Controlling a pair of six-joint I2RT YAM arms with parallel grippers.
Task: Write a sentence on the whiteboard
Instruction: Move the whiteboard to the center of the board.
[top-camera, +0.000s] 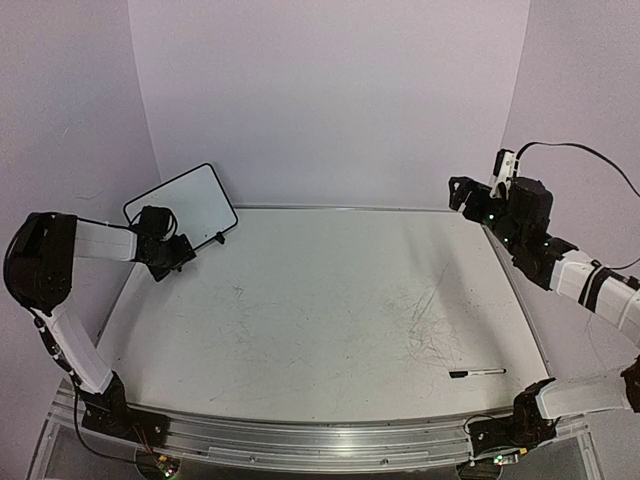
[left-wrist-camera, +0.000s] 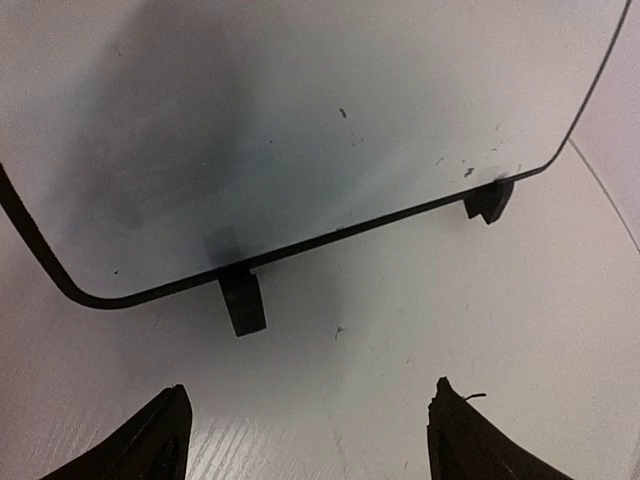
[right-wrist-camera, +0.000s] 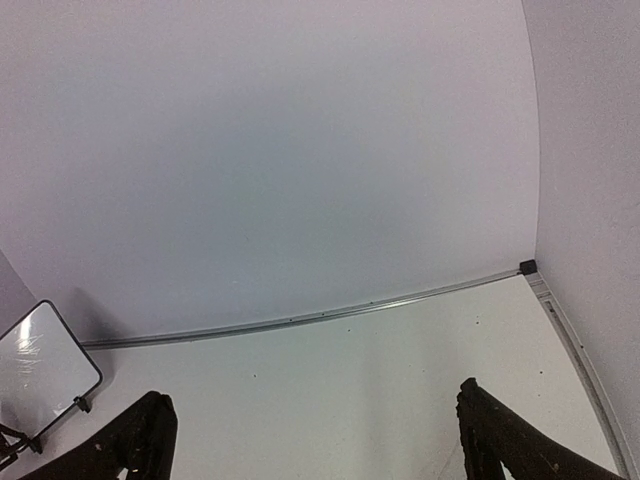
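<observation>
The whiteboard (top-camera: 185, 205) stands tilted on its two black feet at the back left corner of the table. Its face shows no row of letters, only a few dark specks; the sentence is not visible. My left gripper (top-camera: 183, 253) is open and empty, low over the table just in front of the board's lower edge. In the left wrist view the board (left-wrist-camera: 300, 120) fills the top and my left gripper (left-wrist-camera: 310, 390) is a short way from its feet. My right gripper (top-camera: 466, 196) is open and empty, raised at the back right. The board also shows in the right wrist view (right-wrist-camera: 40, 365), far left of my right gripper (right-wrist-camera: 314, 392).
A black-capped marker (top-camera: 476, 373) lies flat on the table at the front right, near the right arm's base. Grey scratches (top-camera: 430, 310) mark the tabletop right of centre. A metal rail (right-wrist-camera: 330, 315) edges the table's back, with walls close behind and on both sides.
</observation>
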